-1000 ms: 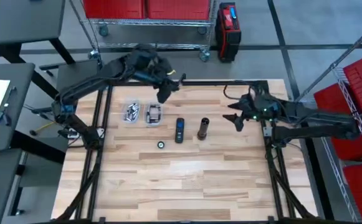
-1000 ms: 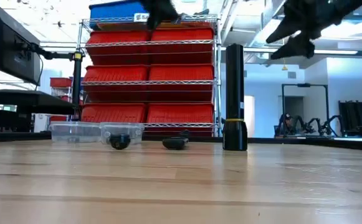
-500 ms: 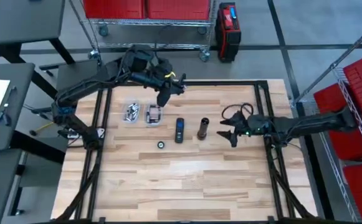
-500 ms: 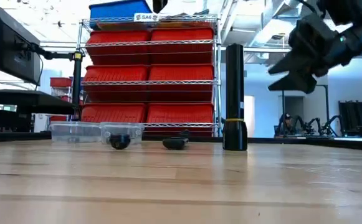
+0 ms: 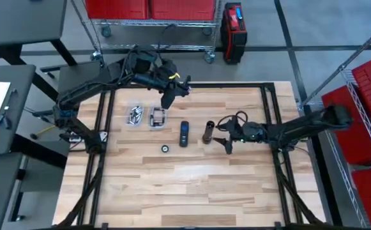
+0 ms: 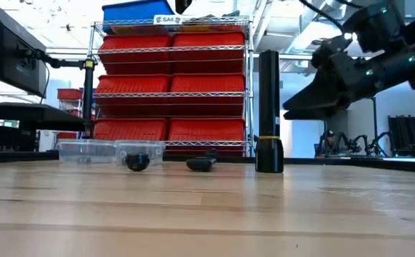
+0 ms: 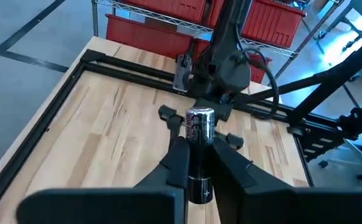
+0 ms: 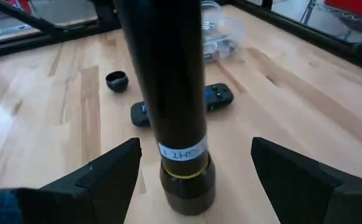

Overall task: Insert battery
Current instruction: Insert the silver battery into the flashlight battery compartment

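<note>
The left gripper hangs above the table at about 11 o'clock from the table's middle, its fingers clamped on a battery that stands upright between them. Below it, at about 7 o'clock from the gripper, sit two clear containers side by side near the table's far left. A dark remote-like device lies at 3 o'clock from the containers, and a small round cap rests at 7 o'clock from that device.

The flashlight body stands upright on the wood near the table's middle, just at 3 o'clock from the device; in the low view it rises tall and black with a yellow ring near its base. The right gripper sits at 3 o'clock from the flashlight body, close beside it but not touching, with its fingers spread wide apart on either side of the tube in the right wrist view
</note>
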Robot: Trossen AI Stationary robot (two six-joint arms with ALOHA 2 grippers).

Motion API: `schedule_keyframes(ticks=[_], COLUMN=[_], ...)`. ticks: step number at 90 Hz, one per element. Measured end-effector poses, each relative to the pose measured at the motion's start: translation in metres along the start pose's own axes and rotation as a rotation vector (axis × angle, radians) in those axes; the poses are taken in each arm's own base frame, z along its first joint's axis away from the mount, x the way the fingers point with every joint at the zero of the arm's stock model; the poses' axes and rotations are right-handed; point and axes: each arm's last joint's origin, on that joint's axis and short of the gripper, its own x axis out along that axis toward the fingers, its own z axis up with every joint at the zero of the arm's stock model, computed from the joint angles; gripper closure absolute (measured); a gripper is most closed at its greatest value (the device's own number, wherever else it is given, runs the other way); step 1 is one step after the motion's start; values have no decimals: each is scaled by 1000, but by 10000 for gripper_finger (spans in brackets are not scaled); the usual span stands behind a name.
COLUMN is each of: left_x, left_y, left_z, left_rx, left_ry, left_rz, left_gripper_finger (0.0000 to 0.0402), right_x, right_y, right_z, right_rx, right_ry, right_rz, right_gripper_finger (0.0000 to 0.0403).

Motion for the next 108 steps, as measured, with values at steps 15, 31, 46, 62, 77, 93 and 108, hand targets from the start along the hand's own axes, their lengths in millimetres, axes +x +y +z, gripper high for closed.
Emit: schedule_keyframes(ticks=[15, 31, 46, 62, 77, 93, 108], left_x=[0, 0, 0, 0, 2, -1, -6], left_y=[0, 0, 0, 0, 1, -3, -10], left_z=[0, 0, 0, 0, 5, 24, 41], left_rx=[11, 19, 22, 35, 65, 136, 204], left_ry=[0, 1, -1, -2, -58, -247, -430], left_rz=[0, 0, 0, 0, -4, -26, -81], left_gripper_finger=[383, 383, 383, 383, 384, 384, 384], right_x=[17, 40, 48, 45, 34, 14, -4], right_y=[3, 6, 11, 14, 9, -3, -3], right_z=[-5, -4, 11, 31, 89, 157, 210], right_rx=[-4, -77, -84, -125, -241, -248, -229], right_ry=[11, 48, 59, 206, 160, 87, -17], right_rz=[22, 7, 11, -3, -31, -64, -48], right_gripper_finger=[106, 109, 179, 263, 263, 263, 263])
